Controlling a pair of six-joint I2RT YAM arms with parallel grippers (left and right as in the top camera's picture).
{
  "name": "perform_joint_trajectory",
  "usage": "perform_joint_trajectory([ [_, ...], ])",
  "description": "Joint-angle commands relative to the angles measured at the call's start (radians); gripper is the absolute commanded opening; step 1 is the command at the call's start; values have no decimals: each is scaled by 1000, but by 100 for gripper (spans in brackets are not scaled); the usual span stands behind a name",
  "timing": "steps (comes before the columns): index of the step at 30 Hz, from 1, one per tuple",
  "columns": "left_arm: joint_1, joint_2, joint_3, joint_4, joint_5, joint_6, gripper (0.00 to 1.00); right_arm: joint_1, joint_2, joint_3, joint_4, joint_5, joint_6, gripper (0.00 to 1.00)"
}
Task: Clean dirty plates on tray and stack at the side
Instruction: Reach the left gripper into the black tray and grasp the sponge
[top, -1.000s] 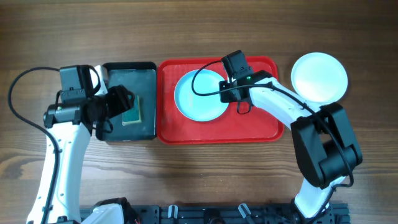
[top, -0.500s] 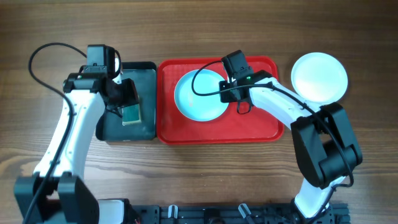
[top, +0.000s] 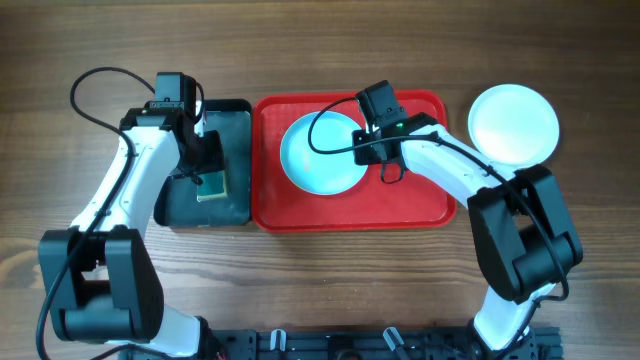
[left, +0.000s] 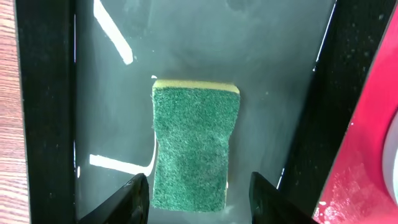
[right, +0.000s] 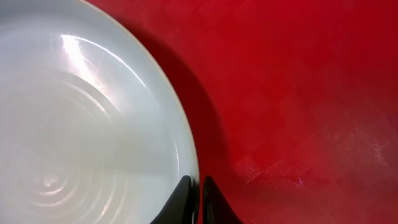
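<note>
A pale aqua-blue plate (top: 320, 155) lies in the red tray (top: 410, 200). My right gripper (top: 368, 148) is shut on the plate's right rim; in the right wrist view the fingers (right: 198, 198) pinch the plate's edge (right: 93, 124) over the tray floor (right: 298, 93). A white plate (top: 513, 123) sits on the table right of the tray. My left gripper (top: 205, 165) is open above the green sponge (top: 211, 184). In the left wrist view the sponge (left: 194, 146) lies between the open fingers (left: 198, 199), not touched.
The black basin (top: 180, 205) with a wet grey floor (left: 199, 50) stands against the tray's left side. The tray's rim (left: 367, 155) shows at the right of the left wrist view. Bare wooden table (top: 320, 280) surrounds everything.
My left arm has moved down, bringing the open gripper closer to the sponge. The right arm and the plate have not moved.
</note>
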Motion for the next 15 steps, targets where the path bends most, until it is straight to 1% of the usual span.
perform_joint_trajectory([
  [1,0,11,8,3,-17,11,42,5,-5,11,0,16,-4,8],
  [2,0,12,8,3,-17,4,40,5,-5,11,0,16,-4,8],
  [4,0,12,2,5,-14,4,39,5,-5,11,0,16,-4,8],
  [12,0,12,-82,77,-14,4,42,5,-5,11,0,16,-4,8],
  [15,0,12,-125,131,-14,4,40,5,-5,11,0,16,-4,8],
])
